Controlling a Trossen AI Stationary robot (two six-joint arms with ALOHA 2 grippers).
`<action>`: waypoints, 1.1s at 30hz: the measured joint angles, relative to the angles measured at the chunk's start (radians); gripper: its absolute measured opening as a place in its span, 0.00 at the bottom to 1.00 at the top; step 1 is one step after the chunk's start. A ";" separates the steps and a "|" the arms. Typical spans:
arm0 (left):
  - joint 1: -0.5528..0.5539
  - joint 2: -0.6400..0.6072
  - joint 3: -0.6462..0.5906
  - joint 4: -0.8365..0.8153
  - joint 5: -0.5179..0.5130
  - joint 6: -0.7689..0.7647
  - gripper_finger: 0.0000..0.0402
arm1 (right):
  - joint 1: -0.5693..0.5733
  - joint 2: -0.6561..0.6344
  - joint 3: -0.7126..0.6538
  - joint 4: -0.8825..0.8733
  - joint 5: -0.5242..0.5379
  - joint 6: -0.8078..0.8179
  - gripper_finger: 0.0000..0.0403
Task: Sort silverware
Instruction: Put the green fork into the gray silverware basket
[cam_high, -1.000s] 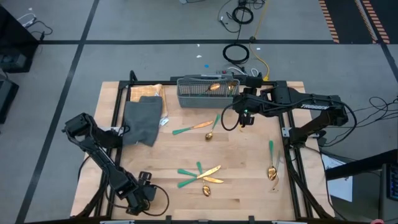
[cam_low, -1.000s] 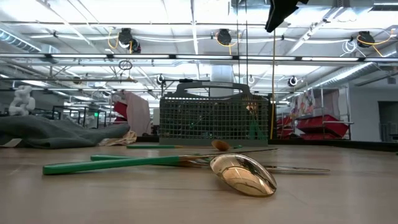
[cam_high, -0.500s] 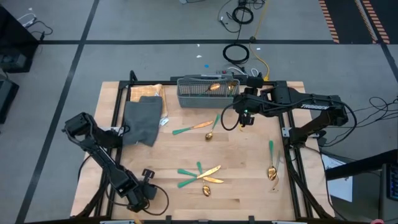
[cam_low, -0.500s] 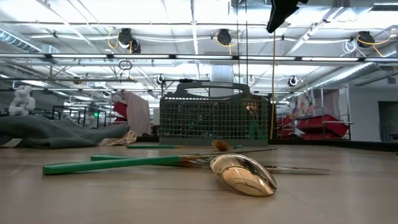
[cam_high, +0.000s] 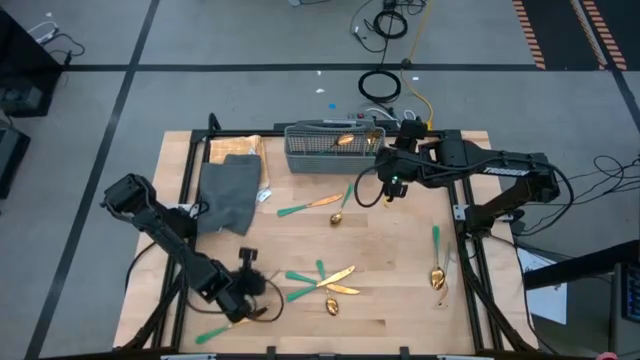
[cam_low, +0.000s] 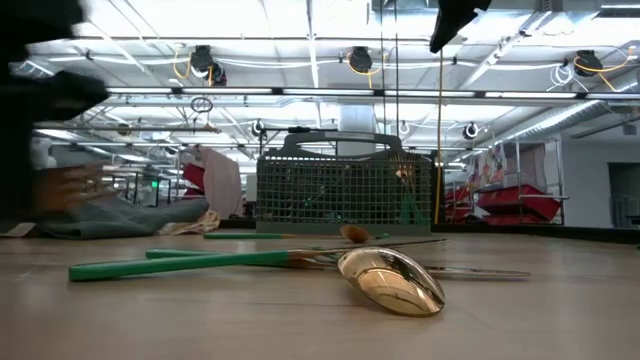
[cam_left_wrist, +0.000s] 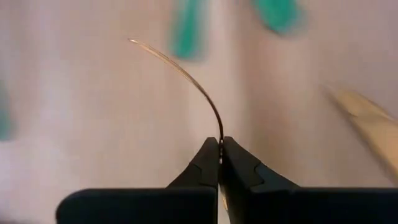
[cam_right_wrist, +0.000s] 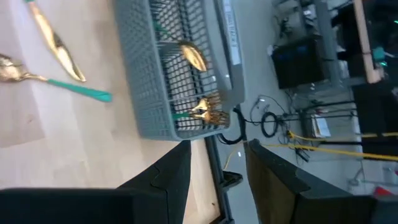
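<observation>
- What is under the claws?
- A wooden table (cam_high: 400, 300) on a grey floor. A big hall shows behind it.
- What does the left claw (cam_left_wrist: 219, 158) hold?
- Its tips are pinched on a thin gold utensil (cam_left_wrist: 186, 78); only its wrist view shows that.
- And the right claw (cam_high: 392, 190)?
- Its tips are apart, holding nothing. The grey basket (cam_high: 330, 148) sits just beside it with utensils inside. More spoons (cam_high: 335, 290) lie between both claws. A grey cloth (cam_high: 228, 195) lies farther off.

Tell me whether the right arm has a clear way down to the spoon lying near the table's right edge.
Probably yes. The spoon lies on bare wood beside a thin, pale utensil, nothing over it, and the right end effector, held near the mesh basket, has open fingers with nothing visibly between them.
</observation>
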 joint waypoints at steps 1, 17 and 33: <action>0.010 -0.011 0.000 -0.004 -0.062 0.001 0.01 | 0.000 0.000 0.000 0.000 0.028 0.009 0.36; 0.321 -0.365 0.038 0.398 -0.938 0.420 0.01 | 0.001 -0.231 0.000 -0.001 0.344 0.232 0.36; 0.922 -0.059 0.075 1.747 0.266 0.878 0.01 | 0.022 -0.402 0.000 -0.012 0.309 0.281 0.36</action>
